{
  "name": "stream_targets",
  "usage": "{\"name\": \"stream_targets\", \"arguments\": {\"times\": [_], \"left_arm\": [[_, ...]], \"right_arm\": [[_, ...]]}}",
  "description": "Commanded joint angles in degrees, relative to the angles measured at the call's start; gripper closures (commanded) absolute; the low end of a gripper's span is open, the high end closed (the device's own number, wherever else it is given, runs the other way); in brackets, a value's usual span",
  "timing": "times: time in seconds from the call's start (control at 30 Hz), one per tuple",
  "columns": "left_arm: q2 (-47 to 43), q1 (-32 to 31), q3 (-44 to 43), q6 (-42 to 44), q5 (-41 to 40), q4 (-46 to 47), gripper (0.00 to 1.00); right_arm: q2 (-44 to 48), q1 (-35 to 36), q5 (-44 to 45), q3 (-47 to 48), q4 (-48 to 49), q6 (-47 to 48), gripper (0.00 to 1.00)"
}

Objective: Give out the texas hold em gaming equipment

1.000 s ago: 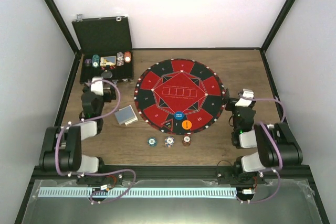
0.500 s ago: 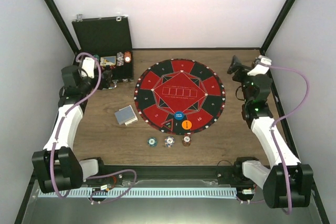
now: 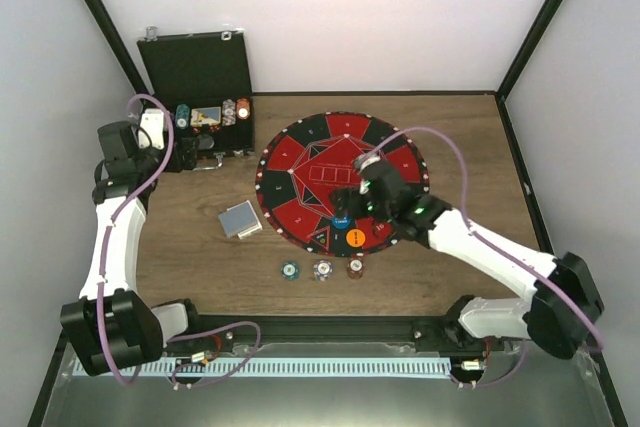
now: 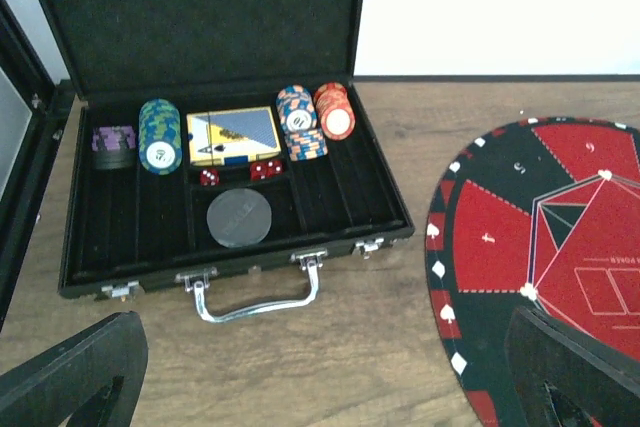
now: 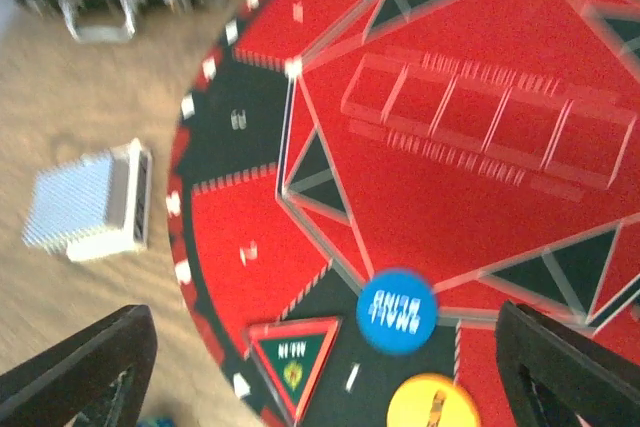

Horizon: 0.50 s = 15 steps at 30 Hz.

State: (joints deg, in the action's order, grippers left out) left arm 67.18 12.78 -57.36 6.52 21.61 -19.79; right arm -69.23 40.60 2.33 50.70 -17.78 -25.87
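Observation:
On the round red-and-black mat [image 3: 300,152] lie a blue marker disc [image 3: 341,220] [image 5: 397,310] and an orange one [image 3: 356,238] [image 5: 433,402]. My right gripper [image 3: 347,203] [image 5: 325,377] hovers over the mat's near part, open and empty, with the blue disc between and just ahead of its fingers. A grey-blue deck of cards [image 3: 240,219] [image 5: 90,202] rests left of the mat. Three striped chips [image 3: 322,269] lie in a row on the wood in front of it. My left gripper [image 3: 192,153] [image 4: 320,387] hangs open and empty before the black case [image 4: 240,267].
The open case [image 3: 200,97] at the back left holds chip stacks [image 4: 160,137], a card box [image 4: 232,135], red dice and a dark disc. Its metal handle [image 4: 255,297] faces my left gripper. A green triangle marker [image 5: 293,357] lies on the mat's rim.
The right arm has swung from the back right of the table leftward over the mat to the marker discs. The left arm has shifted slightly to the left by the case.

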Motion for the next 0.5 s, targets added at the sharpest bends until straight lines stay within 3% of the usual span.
{"name": "stream_targets", "arguments": {"times": [0.0, 0.2, 0.47], "left_arm": [[-0.02, 0.86, -1.48, 2.06, 0.59, -5.27, 0.00], [-0.47, 0.96, -0.01, 3.34, 1.80, -6.44, 0.00], [0.47, 1.00, -1.83, 4.29, 3.71, -8.97, 0.00]], "right_arm": [[-6.51, 11.49, 9.21, 0.02, -8.51, -7.19, 0.09], [-18.10, 21.49, 12.67, 3.26, -10.45, -10.79, 0.21], [-24.26, 22.40, 12.97, 6.03, -8.94, -10.65, 0.38]]}}
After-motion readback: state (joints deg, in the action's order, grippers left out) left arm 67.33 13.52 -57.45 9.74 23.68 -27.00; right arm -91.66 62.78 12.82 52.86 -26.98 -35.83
